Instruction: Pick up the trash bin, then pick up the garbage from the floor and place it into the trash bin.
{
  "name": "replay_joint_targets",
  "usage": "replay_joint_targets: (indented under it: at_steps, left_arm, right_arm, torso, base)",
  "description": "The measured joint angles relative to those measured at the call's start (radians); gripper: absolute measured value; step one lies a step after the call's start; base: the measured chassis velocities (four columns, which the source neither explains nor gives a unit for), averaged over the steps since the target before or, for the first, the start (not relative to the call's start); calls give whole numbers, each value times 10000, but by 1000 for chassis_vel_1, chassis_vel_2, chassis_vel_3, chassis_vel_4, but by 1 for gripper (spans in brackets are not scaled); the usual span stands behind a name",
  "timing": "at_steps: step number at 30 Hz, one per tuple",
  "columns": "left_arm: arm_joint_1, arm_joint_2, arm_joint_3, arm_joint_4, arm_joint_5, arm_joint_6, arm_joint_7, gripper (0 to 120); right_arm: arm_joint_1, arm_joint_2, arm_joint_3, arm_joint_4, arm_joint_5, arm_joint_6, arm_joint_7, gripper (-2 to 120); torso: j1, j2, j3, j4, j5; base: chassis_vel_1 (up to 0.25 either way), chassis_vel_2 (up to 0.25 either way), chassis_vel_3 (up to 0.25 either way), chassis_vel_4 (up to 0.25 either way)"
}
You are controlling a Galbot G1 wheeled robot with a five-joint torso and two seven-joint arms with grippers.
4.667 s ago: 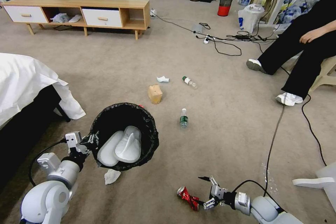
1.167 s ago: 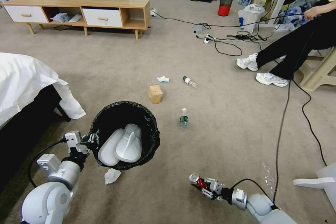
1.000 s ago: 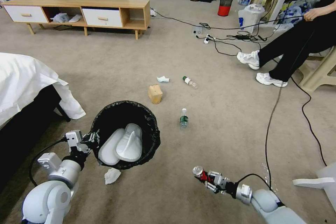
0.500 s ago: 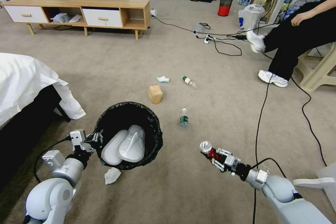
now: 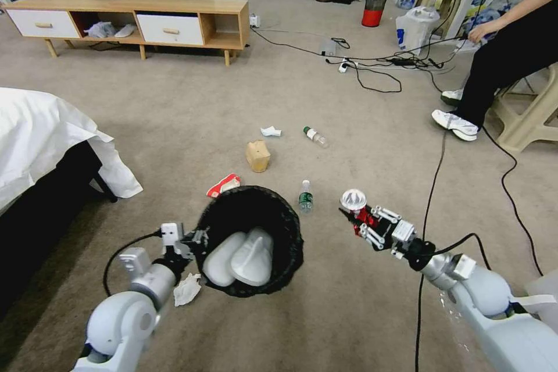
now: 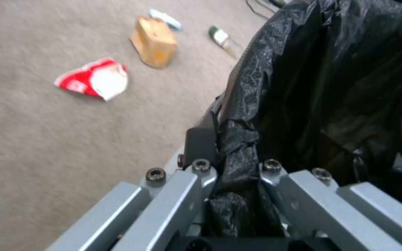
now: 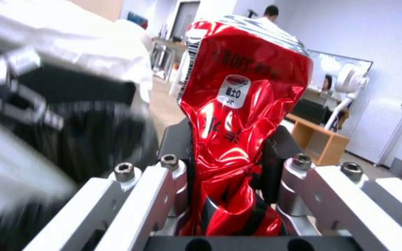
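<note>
The trash bin (image 5: 290, 226), lined with a black bag, hangs tilted off the carpet with two white slippers (image 5: 238, 250) inside. My left gripper (image 5: 195, 238) is shut on its rim, pinching the liner (image 6: 331, 87) between the fingers (image 6: 201, 167). My right gripper (image 5: 366, 225) is shut on a crushed red can (image 5: 354, 203) (image 7: 238, 115), held in the air just right of the bin. On the floor lie a red-white paper cup (image 5: 224, 184) (image 6: 94, 78), a brown paper bag (image 5: 257, 155) (image 6: 154, 42), two bottles (image 5: 305, 196) (image 5: 314, 136), and white tissues (image 5: 270, 131) (image 5: 186, 289).
A bed with a white sheet (image 5: 40, 133) stands at the left. A low wooden cabinet (image 5: 145, 17) is at the back. Black cables (image 5: 433, 186) run across the carpet on the right, near a seated person's feet (image 5: 456, 123). A red-and-black mesh bin (image 5: 373, 9) stands far back.
My right gripper closed on the red can, lifted it off the floor and carried it up toward the bin. My left arm swung the bin rightward, uncovering the paper cup.
</note>
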Motion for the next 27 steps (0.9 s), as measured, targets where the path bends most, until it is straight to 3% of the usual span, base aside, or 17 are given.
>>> replay_joint_targets:
  at_steps: [19, 22, 25, 27]
  left_arm:
    - [-1601, 84, 1970, 1248, -511, -269, -506, 4]
    - [-2144, 99, 2694, 1739, -936, -512, -522, 4]
    - [-2311, 77, 2923, 1886, -1086, -598, -521, 4]
    - [-2669, 26, 3373, 2171, -1308, -791, -503, 4]
  right_arm:
    - [-349, -155, 99, 995, 512, -203, -50, 23]
    - [-565, -167, 123, 1090, 501, -204, -145, 23]
    - [-619, -167, 122, 1104, 483, -203, -162, 23]
    - [-674, -167, 91, 1107, 431, -203, -178, 23]
  torso:
    - [0, 0, 0, 0, 0]
    - [0, 0, 0, 0, 0]
    - [0, 1, 0, 0, 0]
    - [0, 0, 0, 1, 1]
  base:
    - [0, 0, 0, 0]
    - [0, 0, 0, 0]
    - [0, 0, 0, 0]
    - [0, 0, 0, 0]
